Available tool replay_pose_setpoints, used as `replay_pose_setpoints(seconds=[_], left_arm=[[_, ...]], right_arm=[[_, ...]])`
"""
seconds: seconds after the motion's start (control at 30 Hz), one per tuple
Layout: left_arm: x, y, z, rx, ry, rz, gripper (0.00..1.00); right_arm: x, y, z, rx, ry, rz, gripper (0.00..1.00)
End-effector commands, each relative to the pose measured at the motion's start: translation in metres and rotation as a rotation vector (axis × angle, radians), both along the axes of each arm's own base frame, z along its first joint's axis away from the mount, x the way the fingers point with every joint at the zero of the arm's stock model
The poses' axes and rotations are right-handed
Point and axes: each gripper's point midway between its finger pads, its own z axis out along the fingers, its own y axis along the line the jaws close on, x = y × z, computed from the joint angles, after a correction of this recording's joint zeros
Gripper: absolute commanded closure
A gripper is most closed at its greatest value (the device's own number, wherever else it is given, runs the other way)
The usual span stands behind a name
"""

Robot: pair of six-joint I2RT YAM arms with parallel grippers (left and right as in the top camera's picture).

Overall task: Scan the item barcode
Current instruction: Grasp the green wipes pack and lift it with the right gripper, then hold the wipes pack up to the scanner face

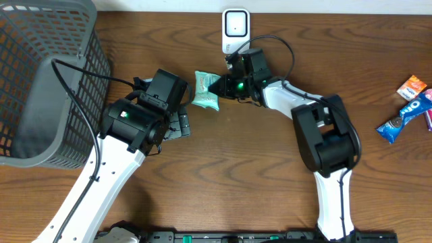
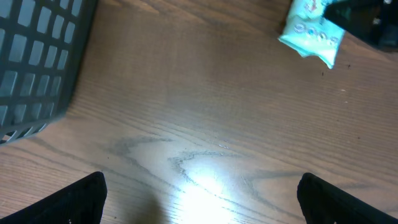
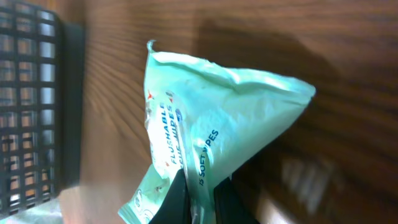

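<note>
The item is a mint-green pack of flushable wipes (image 1: 204,92), held in my right gripper (image 1: 217,86). In the right wrist view the pack (image 3: 211,118) fills the middle, and my right gripper (image 3: 202,205) is shut on its lower edge, the film pinched between the two black fingers (image 3: 177,202). A white barcode scanner (image 1: 235,27) stands at the table's back edge, just behind the right wrist. My left gripper (image 1: 177,123) is open, a short way left of the pack. In its own view the left gripper (image 2: 202,205) holds nothing and the pack (image 2: 311,31) shows at the top right.
A large grey wire basket (image 1: 47,81) fills the left back corner and shows in both wrist views. At the far right lie a blue Oreo packet (image 1: 405,118) and an orange snack packet (image 1: 412,86). Cables run over both arms.
</note>
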Motion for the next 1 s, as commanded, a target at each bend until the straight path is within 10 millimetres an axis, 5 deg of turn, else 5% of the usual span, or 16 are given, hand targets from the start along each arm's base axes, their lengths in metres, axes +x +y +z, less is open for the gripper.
replay_pose_setpoints(seconds=[0.0,0.27,0.6,0.97], left_arm=[[0.000,0.001,-0.002,0.006,0.009,0.005,0.02],[0.000,0.001,-0.002,0.006,0.009,0.005,0.02],[0.000,0.001,-0.002,0.006,0.009,0.005,0.02],[0.000,0.001,-0.002,0.006,0.009,0.005,0.02]], right_arm=[[0.019,-0.032,0.035,-0.179,-0.149,-0.086,0.99],[-0.008,-0.129,0.082,-0.708,-0.210,-0.227,0.99],[-0.042,-0.235,0.082,-1.339,-0.146,-0.407,0.99],[-0.040,-0.232,0.025,-1.457,-0.101,-0.330,0.99]])
